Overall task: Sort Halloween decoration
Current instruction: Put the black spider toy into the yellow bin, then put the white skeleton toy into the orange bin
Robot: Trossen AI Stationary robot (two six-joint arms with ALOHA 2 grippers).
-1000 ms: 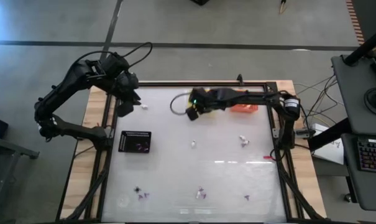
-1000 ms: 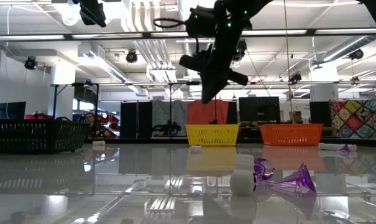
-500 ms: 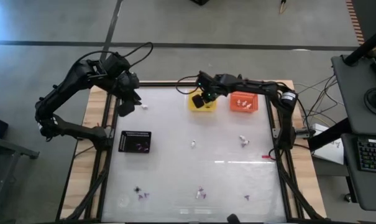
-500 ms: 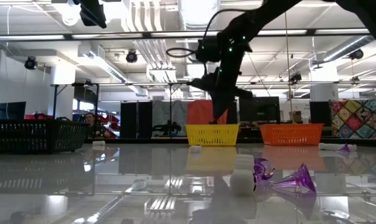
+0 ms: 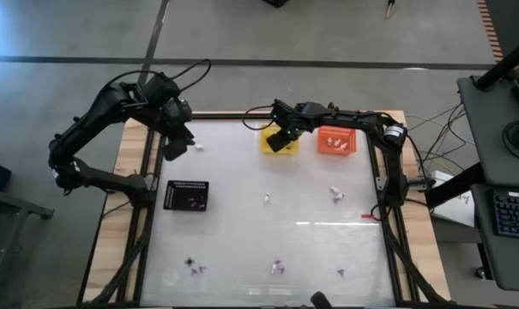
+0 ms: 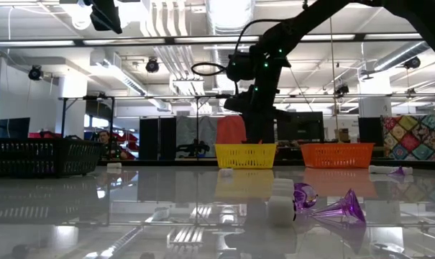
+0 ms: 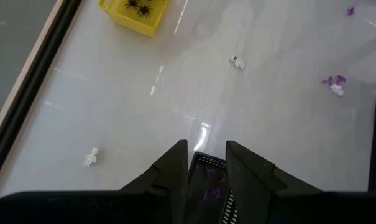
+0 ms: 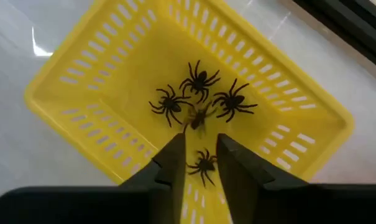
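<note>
The right gripper hangs released over the yellow mesh basket, nothing between its fingers; four black spiders lie inside with a small brownish one among them. Beyond the basket, white and purple trinkets lie scattered over the table; some sit in the black basket. They look feather-light, springy and easily flicked, so pinch each by its body. The left gripper waits released near the black basket.

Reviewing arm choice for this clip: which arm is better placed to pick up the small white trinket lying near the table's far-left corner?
Left. The left gripper hovers beside the white trinket, fingers open. The right gripper is over the yellow basket, farther off.
</note>
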